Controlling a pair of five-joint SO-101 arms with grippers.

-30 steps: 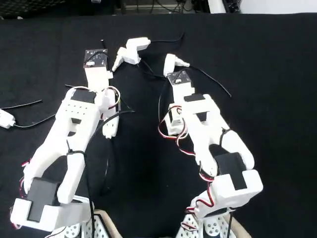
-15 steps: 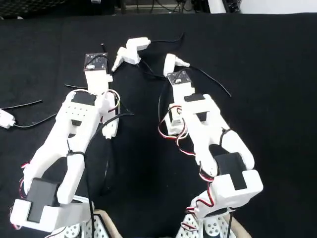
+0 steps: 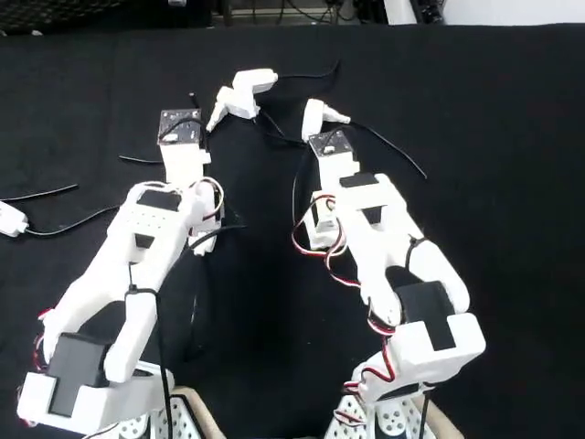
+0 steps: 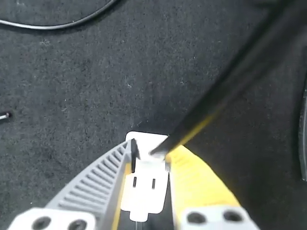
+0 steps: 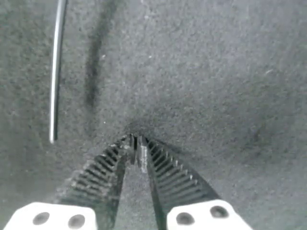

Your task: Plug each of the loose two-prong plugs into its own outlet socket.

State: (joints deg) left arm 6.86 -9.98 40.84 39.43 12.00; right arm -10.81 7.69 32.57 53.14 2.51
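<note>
My left gripper (image 4: 144,148) is shut on a white plug, over a small white socket piece (image 4: 144,187) with two slots in its face. A black cable (image 4: 225,91) runs off from the plug across the black cloth. In the high view the left arm's wrist (image 3: 181,128) sits just short of a cluster of white plug pieces (image 3: 242,95). My right gripper (image 5: 139,141) is shut low over the cloth, with a thin pale sliver between its tips. Its wrist (image 3: 329,144) is right behind another white plug (image 3: 314,114). One more white plug (image 3: 11,218) lies at the far left.
Black cables trail over the black cloth: one (image 3: 388,146) runs right from the plug by the right arm, another (image 3: 64,222) leads from the far-left plug, and one (image 5: 57,72) lies beside the right gripper. The table's far right side (image 3: 512,183) is bare cloth.
The left arm has drawn its wrist back from the white plug cluster, slightly toward the near side. The right arm has stayed still.
</note>
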